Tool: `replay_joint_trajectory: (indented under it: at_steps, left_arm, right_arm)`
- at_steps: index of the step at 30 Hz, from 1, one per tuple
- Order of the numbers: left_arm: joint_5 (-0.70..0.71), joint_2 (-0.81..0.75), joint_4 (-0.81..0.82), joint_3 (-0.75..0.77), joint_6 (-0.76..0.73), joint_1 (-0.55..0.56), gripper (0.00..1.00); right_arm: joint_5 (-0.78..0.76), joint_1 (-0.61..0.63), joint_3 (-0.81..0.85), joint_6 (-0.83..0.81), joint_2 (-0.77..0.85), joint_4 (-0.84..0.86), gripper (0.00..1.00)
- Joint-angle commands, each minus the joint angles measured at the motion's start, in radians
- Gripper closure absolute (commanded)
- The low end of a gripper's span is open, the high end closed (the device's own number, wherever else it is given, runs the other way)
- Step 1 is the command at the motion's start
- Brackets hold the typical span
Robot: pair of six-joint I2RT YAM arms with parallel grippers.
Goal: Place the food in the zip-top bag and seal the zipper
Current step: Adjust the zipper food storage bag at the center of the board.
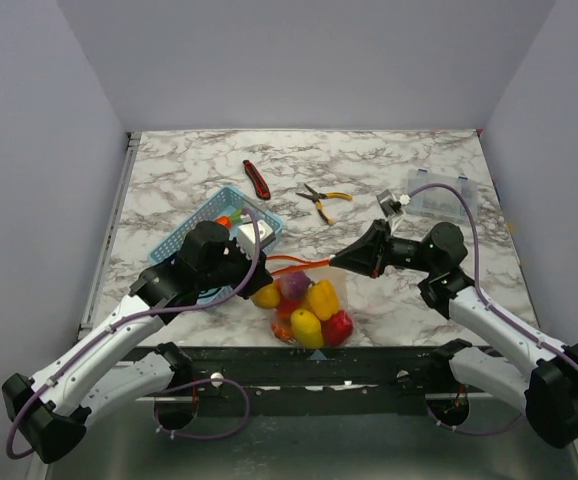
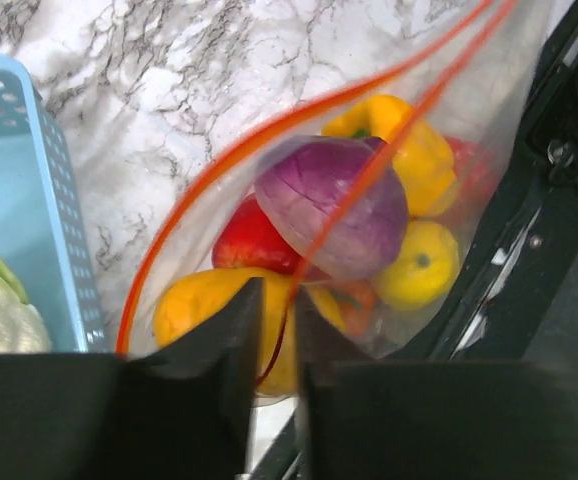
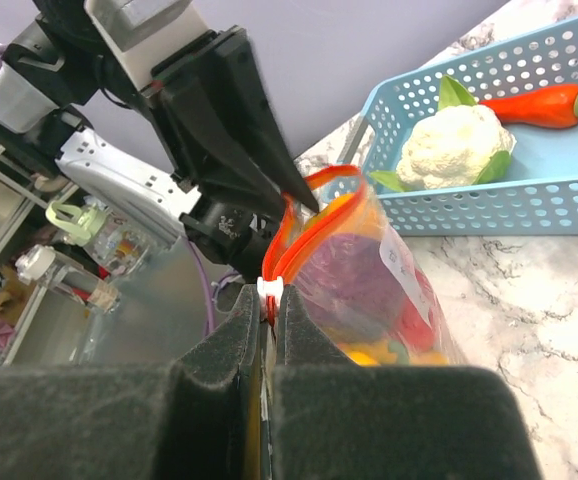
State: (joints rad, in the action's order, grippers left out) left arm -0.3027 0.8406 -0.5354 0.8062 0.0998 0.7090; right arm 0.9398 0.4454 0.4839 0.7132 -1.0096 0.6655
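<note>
"Where's the soft, crinkly clear plastic zip-top bag [image 1: 314, 285]?"

"On the marble table [image 1: 419, 150], holding glossy toy food [image 2: 334, 215]. My right gripper [image 3: 271, 300] pinches its thin orange-red zipper [image 3: 284, 228]. The strip runs between the narrowed fingers of my left gripper [image 2: 277, 295]. Whether they grip it, I can't tell."

Bright, even light from above; soft shadows just beside the zip-top bag [image 1: 304, 300], faint glare on its plastic. Wrist views blur below the bag.
</note>
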Motion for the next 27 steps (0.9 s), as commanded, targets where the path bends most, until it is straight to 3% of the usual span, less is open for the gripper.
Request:
replay_joint_trajectory:
  at_steps: [1,6,9,13,20,27]
  left_arm:
    - [-0.06,0.004,-0.053,0.106,-0.034,0.003,0.98]
    - [0.032,-0.002,-0.226,0.339,-0.06,0.003,1.0]
    - [-0.01,-0.011,-0.257,0.455,-0.024,0.007,1.0]
    - [-0.092,0.04,-0.23,0.394,0.066,0.035,1.0]
    - [0.002,0.109,-0.16,0.21,0.082,0.053,1.0]
    - [-0.02,0.084,-0.217,0.311,0.034,0.055,1.0]
  right_arm:
    - [-0.051,0.0,0.057,-0.031,0.042,-0.068,1.0]
    - [-0.103,0.001,0.16,-0.106,0.075,-0.262,1.0]
    - [-0.14,0.001,0.22,-0.153,0.097,-0.375,1.0]
    - [-0.206,0.0,0.147,-0.135,0.109,-0.342,1.0]
    - [-0.194,0.001,-0.066,-0.121,0.054,-0.157,1.0]
    - [-0.07,0.001,0.016,-0.146,0.118,-0.228,1.0]
